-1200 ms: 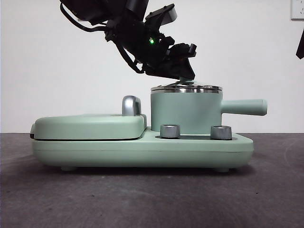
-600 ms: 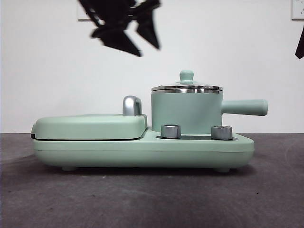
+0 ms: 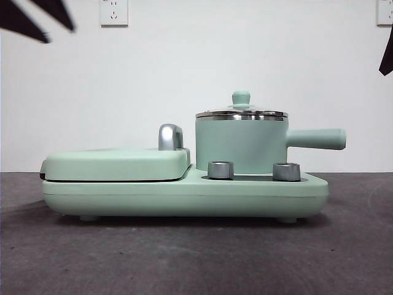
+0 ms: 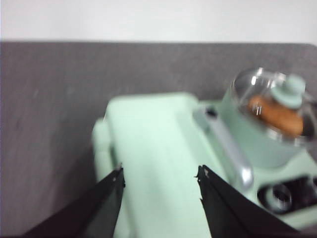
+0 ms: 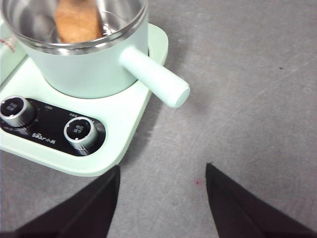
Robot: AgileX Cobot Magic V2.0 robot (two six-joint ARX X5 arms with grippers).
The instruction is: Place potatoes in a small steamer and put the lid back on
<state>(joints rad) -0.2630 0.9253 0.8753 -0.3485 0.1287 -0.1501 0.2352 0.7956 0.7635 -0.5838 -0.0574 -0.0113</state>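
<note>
The mint-green steamer (image 3: 241,147) stands on the right half of the cooker base with the glass lid (image 3: 241,114) sitting on its rim. In the left wrist view the orange-brown potato (image 4: 275,113) lies inside the steamer (image 4: 247,141) under the lid (image 4: 250,84). The right wrist view also shows the potato (image 5: 77,22) in the steamer (image 5: 89,69). My left gripper (image 4: 160,172) is open and empty above the flat griddle cover, and shows as blurred black tips at the top left of the front view (image 3: 56,32). My right gripper (image 5: 162,167) is open and empty over the table beside the base.
The flat green griddle (image 3: 116,163) with its steel latch (image 3: 170,136) fills the left half of the base. Two steel knobs (image 3: 220,169) sit on the front of the base. The steamer's handle (image 3: 316,139) sticks out to the right. The right arm (image 3: 387,58) waits at the right edge.
My left gripper has let go of the lid's knob, risen and moved left to the top corner. The lid stays on the steamer.
</note>
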